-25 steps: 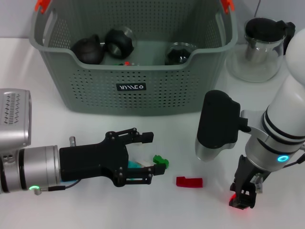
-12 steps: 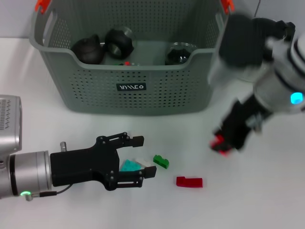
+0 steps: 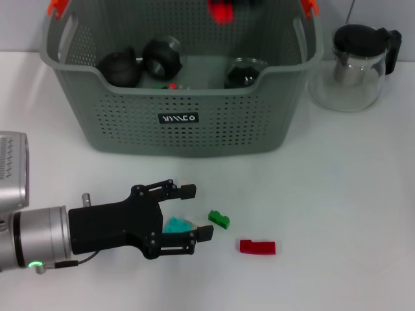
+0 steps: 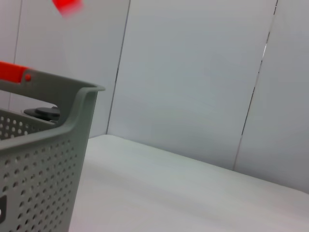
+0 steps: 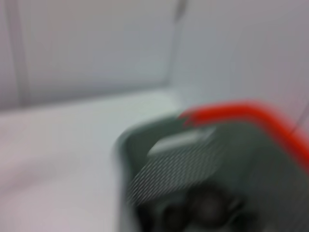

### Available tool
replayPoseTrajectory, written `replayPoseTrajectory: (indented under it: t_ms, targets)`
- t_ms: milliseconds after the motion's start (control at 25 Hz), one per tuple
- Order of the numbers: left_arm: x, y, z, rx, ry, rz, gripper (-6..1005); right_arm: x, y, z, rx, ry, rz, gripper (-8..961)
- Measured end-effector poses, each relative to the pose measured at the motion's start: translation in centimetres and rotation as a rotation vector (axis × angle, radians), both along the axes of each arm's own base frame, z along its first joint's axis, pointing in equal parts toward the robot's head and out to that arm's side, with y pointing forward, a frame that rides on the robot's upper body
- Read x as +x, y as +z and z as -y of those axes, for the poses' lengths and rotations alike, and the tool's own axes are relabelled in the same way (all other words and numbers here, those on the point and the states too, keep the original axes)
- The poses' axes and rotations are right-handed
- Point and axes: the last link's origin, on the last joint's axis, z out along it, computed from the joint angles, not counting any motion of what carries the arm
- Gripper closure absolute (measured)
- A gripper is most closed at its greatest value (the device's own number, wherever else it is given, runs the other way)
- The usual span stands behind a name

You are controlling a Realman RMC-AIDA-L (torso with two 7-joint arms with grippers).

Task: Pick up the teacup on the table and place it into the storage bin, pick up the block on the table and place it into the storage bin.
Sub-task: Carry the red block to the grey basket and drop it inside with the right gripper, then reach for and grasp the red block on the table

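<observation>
1. The storage bin is set at the far side of the white table, with its black label facing the robot and orange handle clips at its top corners.
2. Three dark rounded teacups are seen inside the bin: one at the left, one just beside it, and one toward the right.
3. A small red piece is glimpsed on the bin floor between the cups; what it is cannot be told.
4. A red block is seen at the top edge of the head view, above the bin's far wall, with dark gripper parts just beside it.
5. The right gripper is clenched on that block, though it is nearly cut off by the frame edge.
6. The left gripper is held low over the table in front of the bin, its black fingers spread apart and grasping nothing.
7. A teal block is found between those fingers, lying on the table.
8. A green block is placed just beyond the fingertips, and another red block lies near it, to the right.
9. A glass teapot with a black lid is stood beside the bin, on its right.
10. In the right wrist view, the bin's rim and an orange clip are shown blurred.
</observation>
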Motion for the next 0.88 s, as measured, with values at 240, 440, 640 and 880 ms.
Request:
replayPoseTrajectory:
  t_ms: [240,440,640,880]
  targets:
    - [0.1,0.0,-0.1,0.003,-0.003,0.002,170,0.6,0.7,-3.0,0.179,-0.059,-0.033,616]
    - [0.2,0.1,-0.1,0.005,-0.004,0.006,170,1.7,0.7,-3.8,0.226,-0.085,-0.031,541]
    - [0.2,0.1,-0.1,0.003,-0.005,0.008,170,2.2,1.7,-3.0,0.215,-0.062,-0.072,333]
    - [0.3,0.2,-0.2,0.003,-0.009,0.008,170,4.0,3.1,1.0,-0.028,0.039,-0.183,156]
